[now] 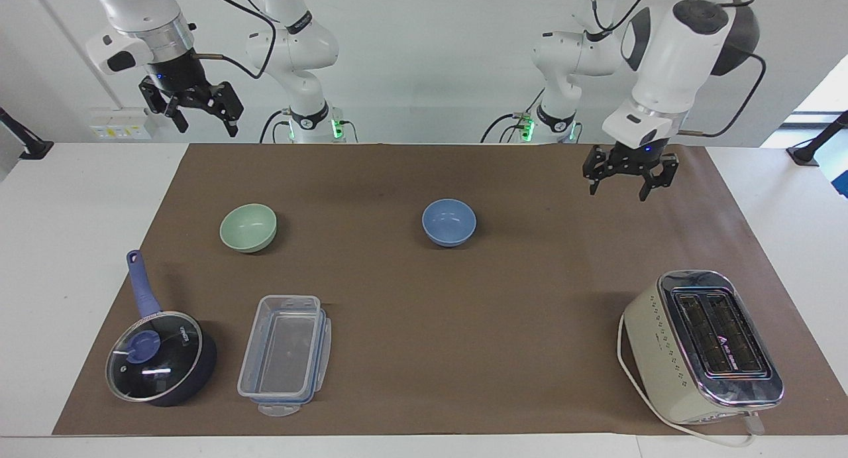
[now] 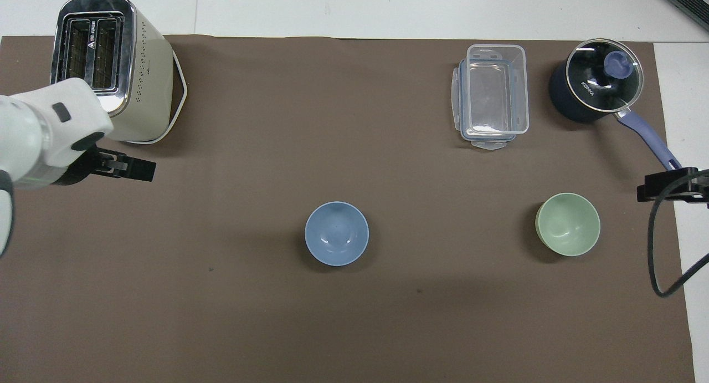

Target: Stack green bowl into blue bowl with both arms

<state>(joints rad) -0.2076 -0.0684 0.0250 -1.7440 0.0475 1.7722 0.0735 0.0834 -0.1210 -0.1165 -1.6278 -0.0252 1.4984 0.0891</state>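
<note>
The blue bowl [image 1: 449, 222] [image 2: 337, 233] stands upright and alone in the middle of the brown mat. The green bowl [image 1: 248, 227] [image 2: 568, 224] stands upright toward the right arm's end of the table, about level with the blue one. My left gripper [image 1: 617, 194] [image 2: 135, 169] hangs open and holds nothing, raised over the mat toward the left arm's end, well apart from the blue bowl. My right gripper [image 1: 207, 130] [image 2: 659, 186] waits high and open over the mat's edge at the right arm's end, holding nothing.
A cream toaster [image 1: 702, 345] [image 2: 105, 67] stands farther from the robots at the left arm's end. A clear plastic container [image 1: 285, 355] [image 2: 493, 95] and a dark-blue lidded saucepan [image 1: 159, 358] [image 2: 595, 86] lie farther from the robots than the green bowl.
</note>
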